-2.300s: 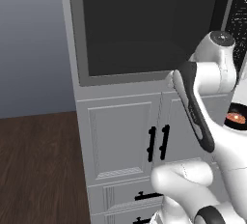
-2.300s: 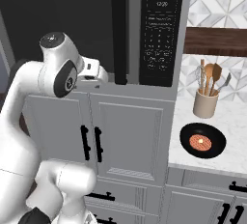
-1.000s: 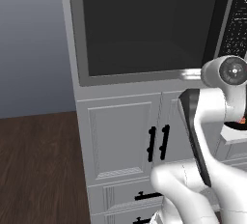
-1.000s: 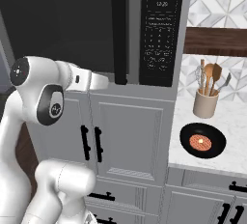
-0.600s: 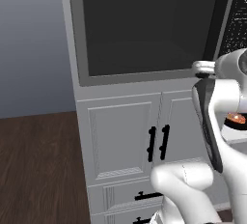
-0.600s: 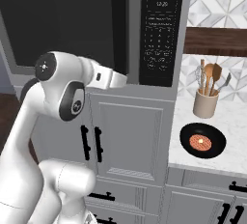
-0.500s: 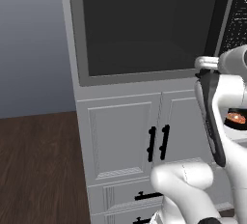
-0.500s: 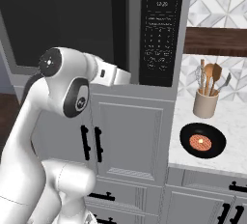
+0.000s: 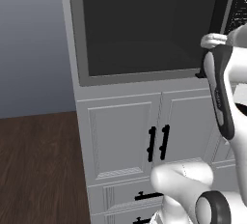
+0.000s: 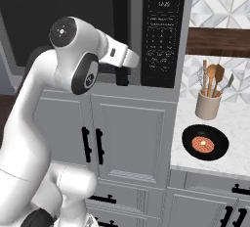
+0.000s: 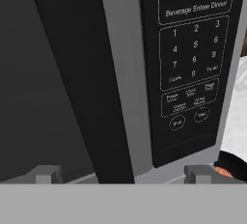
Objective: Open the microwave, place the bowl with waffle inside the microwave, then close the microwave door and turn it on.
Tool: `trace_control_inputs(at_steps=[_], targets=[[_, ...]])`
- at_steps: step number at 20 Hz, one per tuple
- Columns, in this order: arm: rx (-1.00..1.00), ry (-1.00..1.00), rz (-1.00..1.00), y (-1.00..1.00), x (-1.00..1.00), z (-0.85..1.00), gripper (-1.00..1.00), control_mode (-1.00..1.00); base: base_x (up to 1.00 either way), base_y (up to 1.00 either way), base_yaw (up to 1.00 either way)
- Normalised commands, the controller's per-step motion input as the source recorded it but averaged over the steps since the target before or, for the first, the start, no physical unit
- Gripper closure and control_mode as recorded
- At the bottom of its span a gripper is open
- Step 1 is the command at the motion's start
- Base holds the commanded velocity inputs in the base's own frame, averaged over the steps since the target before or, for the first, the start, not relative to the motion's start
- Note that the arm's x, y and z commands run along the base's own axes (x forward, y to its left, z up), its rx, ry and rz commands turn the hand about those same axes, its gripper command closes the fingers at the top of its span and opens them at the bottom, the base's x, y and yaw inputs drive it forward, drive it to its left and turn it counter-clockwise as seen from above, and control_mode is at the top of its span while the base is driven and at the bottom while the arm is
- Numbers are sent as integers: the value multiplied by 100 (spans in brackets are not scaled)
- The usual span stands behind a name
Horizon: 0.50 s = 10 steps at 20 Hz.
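The microwave (image 9: 135,80) is shut, its door (image 9: 144,30) a dark glass window in a grey frame. The door's long black bar handle (image 10: 120,11) stands just left of the button panel (image 10: 163,30). My gripper (image 11: 123,174) is open, right in front of the handle (image 11: 82,73); the bar's lower part rises between the two fingertips (image 11: 46,174), with a gap on each side. The bowl with waffle (image 10: 205,143), black with an orange-brown piece, sits on the white counter to the right of the microwave, well below my hand.
A beige jar of wooden utensils (image 10: 208,101) stands behind the bowl by the tiled wall. Grey cabinet doors with short black handles (image 10: 93,145) fill the space under the microwave. A dark wooden shelf (image 10: 217,42) hangs above the counter.
My arm has swung across and forward, bringing the hand from in front of the cabinet column up to the door handle. The gripper stays open. Bowl and door have not moved.
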Motion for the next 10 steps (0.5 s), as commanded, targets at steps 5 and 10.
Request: trace_control_inputs(at_steps=[5,10], targets=[[0,8,1,6,40,-5,-100,-100,0,0,0],[1,3,1,0,57,-3,-100,-100,0,0,0]])
